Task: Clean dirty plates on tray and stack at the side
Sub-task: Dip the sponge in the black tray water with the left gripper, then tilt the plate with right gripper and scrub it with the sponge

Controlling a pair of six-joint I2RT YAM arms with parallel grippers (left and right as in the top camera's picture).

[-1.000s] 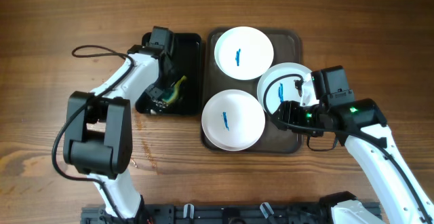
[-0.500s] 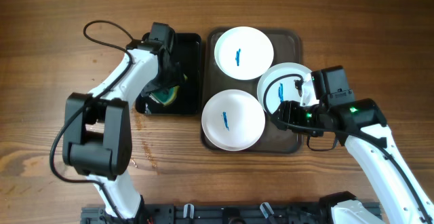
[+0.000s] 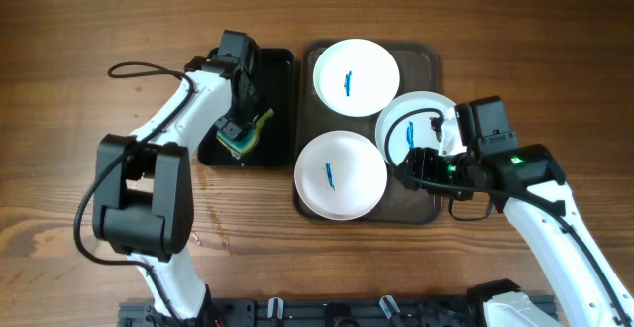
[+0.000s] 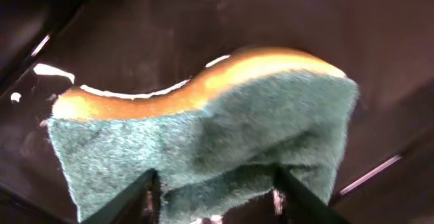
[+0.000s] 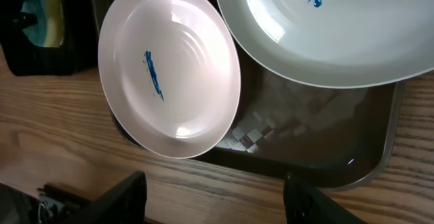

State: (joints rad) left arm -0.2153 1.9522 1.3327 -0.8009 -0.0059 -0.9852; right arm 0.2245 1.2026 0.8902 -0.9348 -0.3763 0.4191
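Three white plates with blue smears lie on the dark brown tray [image 3: 423, 62]: one at the back [image 3: 356, 72], one at the front left [image 3: 340, 175], and one at the right [image 3: 416, 119], partly under my right arm. My left gripper [image 3: 238, 129] is over the black tray and closing on a green and yellow sponge [image 4: 203, 136]. My right gripper [image 3: 414, 168] is open and empty by the tray's front right. In the right wrist view its fingers [image 5: 213, 207] hang over the wood in front of the front left plate [image 5: 183, 81] and the right plate [image 5: 339, 41].
The smaller black glossy tray [image 3: 279, 69] lies against the brown tray's left side and holds the sponge [image 3: 248, 135]. A black cable [image 3: 139, 71] loops from the left arm over the table. Bare wood surrounds both trays.
My left gripper has shifted slightly over the black tray, and the sponge still lies in the tray, not yet pinched between its fingers. The right arm and the plates have not moved.
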